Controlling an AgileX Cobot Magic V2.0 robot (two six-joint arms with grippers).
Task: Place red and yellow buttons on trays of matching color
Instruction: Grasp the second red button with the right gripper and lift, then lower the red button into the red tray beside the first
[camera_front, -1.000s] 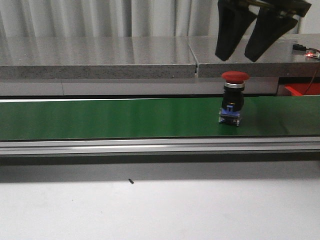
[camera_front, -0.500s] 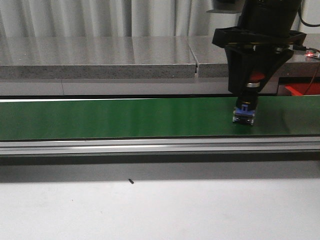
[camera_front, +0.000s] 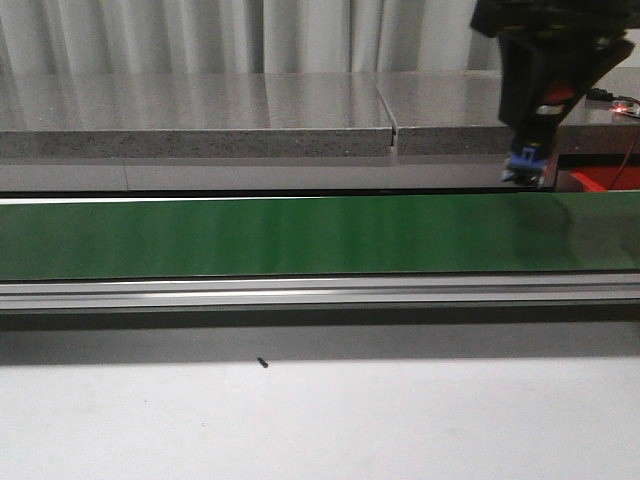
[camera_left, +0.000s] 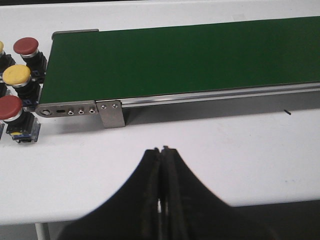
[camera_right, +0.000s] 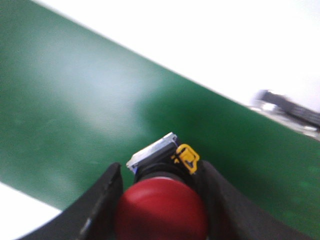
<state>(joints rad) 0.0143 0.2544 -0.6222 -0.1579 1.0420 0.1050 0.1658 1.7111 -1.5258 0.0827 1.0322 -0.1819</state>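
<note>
Right fingers: clamped on the red button, held above the green conveyor belt.
Left fingers: pressed together, empty, over the white tabletop.
Belt end: 2 red buttons, 2 yellow buttons beside it.

three red buttons, two yellow buttons, one green belt

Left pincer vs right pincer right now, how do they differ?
The left pincer is shut on nothing, fingers pressed together; the right pincer is shut on the red mushroom-head push button. The left hangs over the bare white table beside the green conveyor belt; the right holds its load above that belt. Both have black fingers.
</note>
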